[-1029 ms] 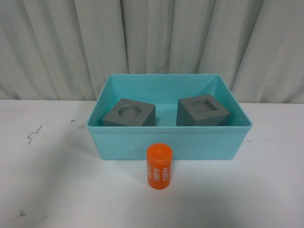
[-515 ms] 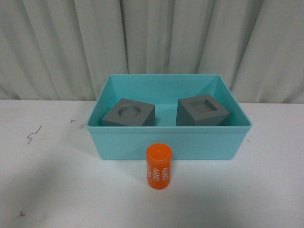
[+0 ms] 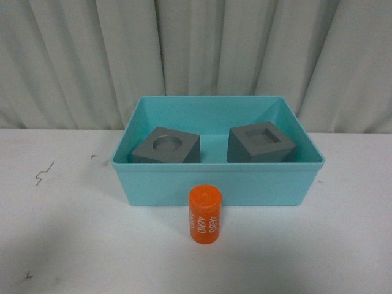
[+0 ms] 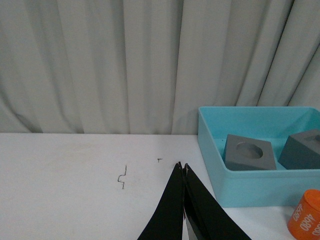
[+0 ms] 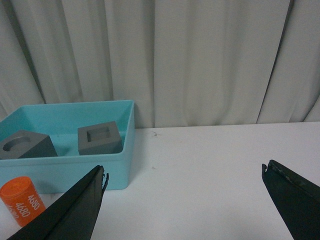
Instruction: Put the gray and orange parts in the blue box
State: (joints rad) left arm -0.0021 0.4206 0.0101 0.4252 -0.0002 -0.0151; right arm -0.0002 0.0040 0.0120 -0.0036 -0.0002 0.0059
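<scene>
The blue box (image 3: 217, 184) stands mid-table and holds both gray parts: a cube with a round recess (image 3: 166, 146) on the left and a cube with a square recess (image 3: 260, 143) on the right. The orange cylinder (image 3: 204, 214) with white numbers stands upright on the table just in front of the box's near wall. Neither arm shows in the front view. In the left wrist view my left gripper (image 4: 181, 166) is shut on nothing, left of the box (image 4: 235, 185). My right gripper (image 5: 184, 170) is open over bare table, right of the box (image 5: 117, 172) and the cylinder (image 5: 21, 201).
A white table (image 3: 67, 245) carries a few small dark scuff marks (image 3: 43, 173) on its left side. A pale pleated curtain (image 3: 196, 49) hangs close behind the box.
</scene>
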